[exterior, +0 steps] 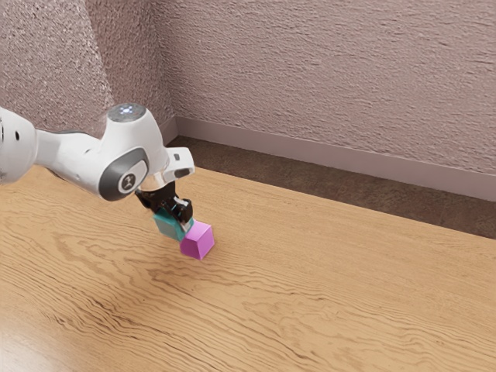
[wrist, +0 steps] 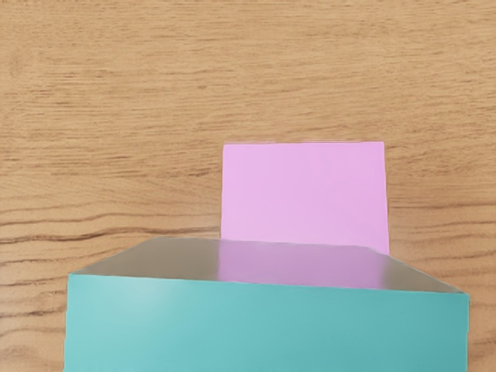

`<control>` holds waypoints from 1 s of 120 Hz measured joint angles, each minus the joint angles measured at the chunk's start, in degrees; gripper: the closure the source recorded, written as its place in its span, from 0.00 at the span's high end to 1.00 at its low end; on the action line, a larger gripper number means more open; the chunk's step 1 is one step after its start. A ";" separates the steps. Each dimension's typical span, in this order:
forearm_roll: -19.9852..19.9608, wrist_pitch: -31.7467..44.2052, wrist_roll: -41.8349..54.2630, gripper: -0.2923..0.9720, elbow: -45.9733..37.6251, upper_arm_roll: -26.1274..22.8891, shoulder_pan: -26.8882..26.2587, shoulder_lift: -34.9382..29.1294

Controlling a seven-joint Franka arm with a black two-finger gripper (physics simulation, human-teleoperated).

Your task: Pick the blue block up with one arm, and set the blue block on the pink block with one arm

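Exterior view has the gripper (exterior: 173, 208) pinching the blue block (exterior: 170, 225) from two sides, so it's clamped on it. The block looks teal to me, and it sits right by the pink block (exterior: 198, 239), on the exterior view's left of it. Can't tell if they touch. Pink one rests on the wooden table (exterior: 325, 294). Wrist view: blue block (wrist: 267, 325) right under the hand, pink block (wrist: 304, 194) just past it.

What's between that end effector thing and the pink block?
Just the blue block, gripped by the end effector, right up by the pink block; the exterior view shows it.
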 joint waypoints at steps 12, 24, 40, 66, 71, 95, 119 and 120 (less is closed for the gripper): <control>0.08 -0.83 -0.19 0.50 2.98 -0.71 0.32 2.36; 0.07 -1.34 -0.33 0.50 4.08 -1.13 0.49 3.41; 0.04 -1.74 -0.44 0.49 4.96 -1.27 0.54 4.06; -0.02 -2.02 -0.61 0.50 7.10 -1.36 0.64 5.94; -0.06 -2.04 -0.62 0.50 7.33 -1.38 0.64 6.39; -0.31 -2.12 -0.62 0.51 8.59 -2.53 1.30 7.52; -3.10 -2.26 0.47 0.65 8.59 -2.65 1.68 7.16; -3.14 -2.26 0.51 0.66 8.59 -2.65 1.67 7.10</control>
